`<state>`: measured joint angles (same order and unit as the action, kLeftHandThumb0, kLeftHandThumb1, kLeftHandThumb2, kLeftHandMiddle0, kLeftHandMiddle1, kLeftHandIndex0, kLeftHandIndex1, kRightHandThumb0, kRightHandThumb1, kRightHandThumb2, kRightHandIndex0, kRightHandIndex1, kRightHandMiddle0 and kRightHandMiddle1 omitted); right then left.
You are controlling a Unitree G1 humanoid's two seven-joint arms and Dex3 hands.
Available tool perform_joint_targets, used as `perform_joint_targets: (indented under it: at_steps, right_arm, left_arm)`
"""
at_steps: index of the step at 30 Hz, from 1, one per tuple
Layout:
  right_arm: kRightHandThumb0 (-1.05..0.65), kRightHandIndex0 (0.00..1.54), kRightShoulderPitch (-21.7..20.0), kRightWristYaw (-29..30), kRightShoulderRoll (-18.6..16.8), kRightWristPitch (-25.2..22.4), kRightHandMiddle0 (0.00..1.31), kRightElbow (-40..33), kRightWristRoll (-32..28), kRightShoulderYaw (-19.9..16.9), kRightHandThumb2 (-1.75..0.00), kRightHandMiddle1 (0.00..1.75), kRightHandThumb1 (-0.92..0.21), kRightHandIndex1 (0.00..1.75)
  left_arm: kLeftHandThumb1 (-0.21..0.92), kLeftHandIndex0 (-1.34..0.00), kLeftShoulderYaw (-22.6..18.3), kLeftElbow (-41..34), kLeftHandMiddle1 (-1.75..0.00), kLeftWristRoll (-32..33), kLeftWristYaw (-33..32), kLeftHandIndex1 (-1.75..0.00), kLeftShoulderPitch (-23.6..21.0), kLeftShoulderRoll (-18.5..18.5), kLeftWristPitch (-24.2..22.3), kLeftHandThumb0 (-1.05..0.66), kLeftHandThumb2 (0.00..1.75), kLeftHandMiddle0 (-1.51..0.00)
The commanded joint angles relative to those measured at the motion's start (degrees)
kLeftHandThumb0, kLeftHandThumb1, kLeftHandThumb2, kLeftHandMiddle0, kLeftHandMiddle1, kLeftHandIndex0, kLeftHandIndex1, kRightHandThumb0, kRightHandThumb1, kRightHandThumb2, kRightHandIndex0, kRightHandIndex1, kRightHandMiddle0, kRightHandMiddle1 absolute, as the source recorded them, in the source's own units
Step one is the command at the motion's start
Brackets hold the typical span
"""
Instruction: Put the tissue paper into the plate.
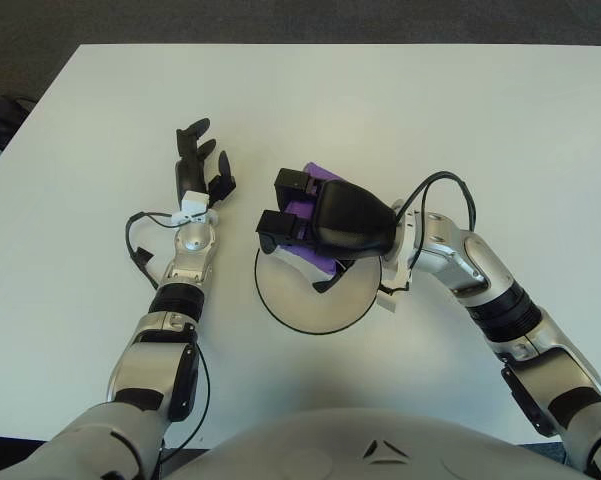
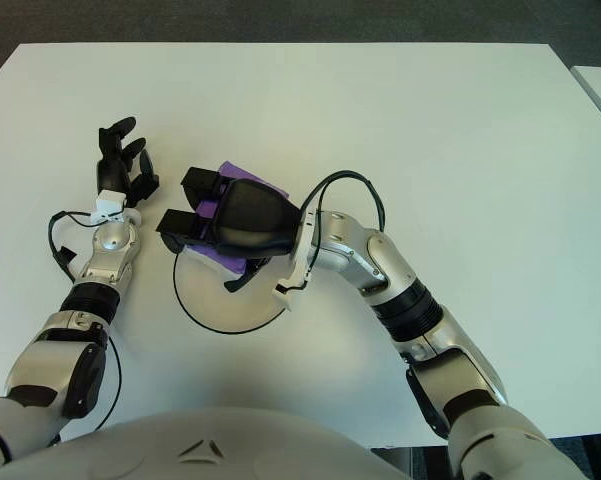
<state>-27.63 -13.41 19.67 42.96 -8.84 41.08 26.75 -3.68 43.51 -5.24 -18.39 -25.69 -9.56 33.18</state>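
At the left of the frame, the left hand point(image 1: 200, 165) is showing over the white table point(image 1: 480, 120), left of centre and well to the left of the plate; its dark fingers are spread and relaxed, pointing toward the upper edge of the frame and holding nothing. Whether it is touching the tabletop cannot be told. A black cable point(image 1: 138, 240) is looping beside its wrist, toward the lower left.

Moving to the centre, the white round plate point(image 1: 300, 310) is sitting on the table just below the middle of the frame. The right hand point(image 1: 305, 215) is reaching in from the right, its black shell covering the upper part of the plate. Its fingers point(image 1: 280, 225) are curling around the purple tissue paper point(image 1: 302, 208) and gripping it. The tissue is being held at the plate's upper edge, partly over the rim, with a purple corner point(image 1: 322, 170) sticking out past the top of the hand.

To the right, the silver right forearm point(image 1: 460, 260) is slanting down toward the lower right corner, with a black cable point(image 1: 440, 185) arching above the wrist.
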Motion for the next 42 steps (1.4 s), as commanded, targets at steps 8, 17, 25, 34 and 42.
perform_joint_targets:
  at_steps: [8,17,25,34,42]
  right_arm:
    - [-0.42,0.77,4.7,1.7,-2.3,-2.7,0.46,-1.4,-0.5,-0.2,-1.06,1.75,-0.52,1.75]
    - [-0.38,0.26,7.1,4.9,-2.7,-3.2,0.29,-3.4,3.3,-1.4,-0.69,1.74,-0.79,1.75]
    - [-0.61,0.03,7.0,6.0,-2.3,-3.5,0.07,-3.4,5.1,-1.5,-0.63,1.52,-0.92,1.55]
    - [-0.75,0.10,6.6,1.8,-0.8,-5.5,0.00,-2.9,3.0,-0.6,-0.81,0.41,-0.92,0.39]
    - [-0.78,0.08,5.1,3.3,-1.0,-4.2,0.00,1.5,3.0,0.1,-0.85,0.14,-0.92,0.12]
  left_arm:
    - [0.92,0.00,0.9,6.0,-0.67,-0.5,0.6,-0.96,11.1,3.8,-2.0,-0.69,0.80,-0.27]
    - [0.92,0.00,0.5,4.5,-0.83,0.4,0.8,-1.04,11.2,4.4,-3.2,-0.69,0.80,-0.22]
    - [0.92,0.00,0.2,1.6,-0.85,1.0,1.4,-1.06,12.0,5.0,-4.9,-0.68,0.79,-0.20]
    - [0.92,0.00,-0.1,-1.9,-0.86,1.6,2.1,-1.04,12.3,5.7,-7.7,-0.67,0.78,-0.22]
    - [0.92,0.00,-2.8,1.7,-0.86,6.0,5.6,-1.00,9.7,6.5,-8.7,-0.66,0.75,-0.23]
